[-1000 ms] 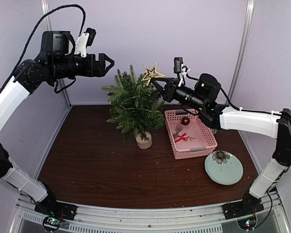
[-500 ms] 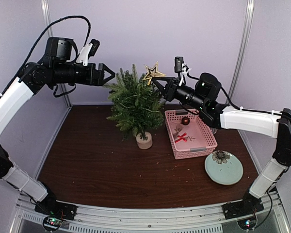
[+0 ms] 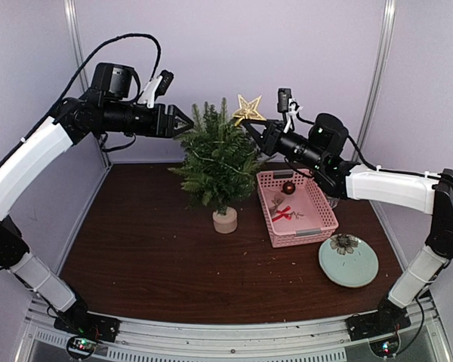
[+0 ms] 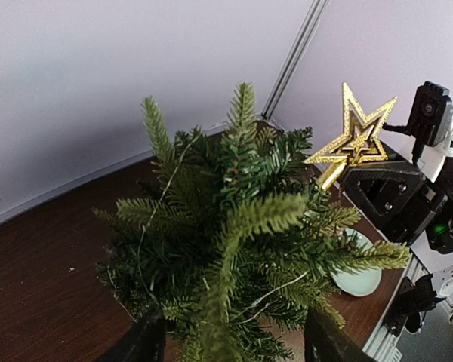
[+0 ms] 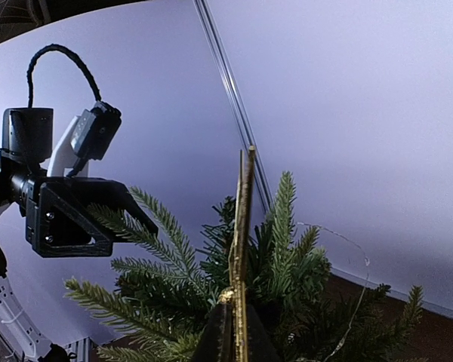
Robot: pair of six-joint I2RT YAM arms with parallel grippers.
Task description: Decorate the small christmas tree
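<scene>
The dark brown table (image 3: 143, 249) is showing whole only in the top view. There the small christmas tree (image 3: 217, 162) is standing upright on its wooden stump (image 3: 225, 220) toward the back middle, just left of the pink basket (image 3: 296, 207). A pale green plate (image 3: 348, 260) is lying near the basket's front right corner.

The left gripper (image 3: 187, 123) is reaching in level with the treetop from the left. Its wrist camera is looking down over the crown, where the two fingers (image 4: 140, 343) are standing well apart with upper branches between them. Whether the pads are pressing the needles cannot be told, since the fingers are cut off at the picture's lower edge.

The right gripper (image 3: 258, 128) is pinching the foot of a gold star (image 3: 247, 108) just right of the treetop. The left wrist view is showing the star's face, while the right wrist view is showing it edge-on as a thin gold strip (image 5: 241, 219).

The small items in the basket include a red ball and a red bow, and on the plate is a flower-shaped decoration.
</scene>
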